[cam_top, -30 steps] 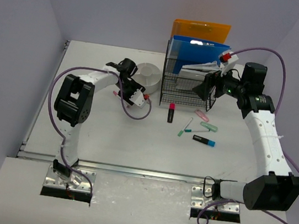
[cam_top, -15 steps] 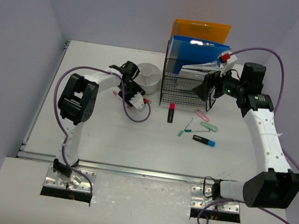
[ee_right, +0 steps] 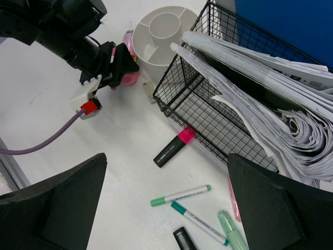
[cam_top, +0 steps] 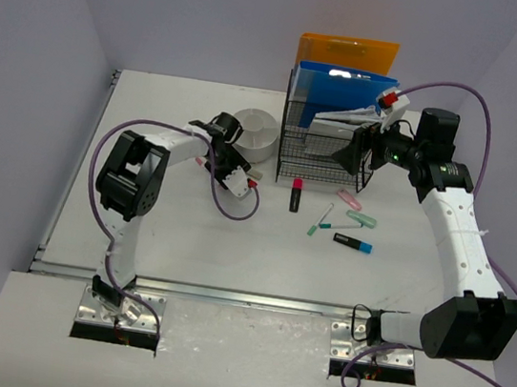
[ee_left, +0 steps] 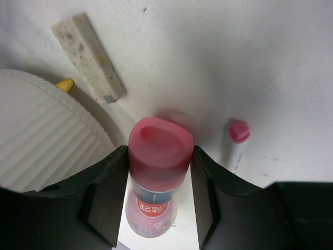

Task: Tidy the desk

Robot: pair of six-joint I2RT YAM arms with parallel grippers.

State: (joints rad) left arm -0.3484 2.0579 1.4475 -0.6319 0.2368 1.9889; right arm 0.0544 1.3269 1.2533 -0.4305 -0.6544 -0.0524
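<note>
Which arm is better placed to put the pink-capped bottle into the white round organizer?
Left: the left gripper grips the pink-capped bottle beside the organizer; the right gripper hangs open by the wire rack.

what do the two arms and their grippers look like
The left arm and right arm are white tubular links with chunky black joint housings. A purple cable loops along each, ending in a small red and white connector near the wrist. The left gripper and right gripper have matte black, angular fingers.
</note>
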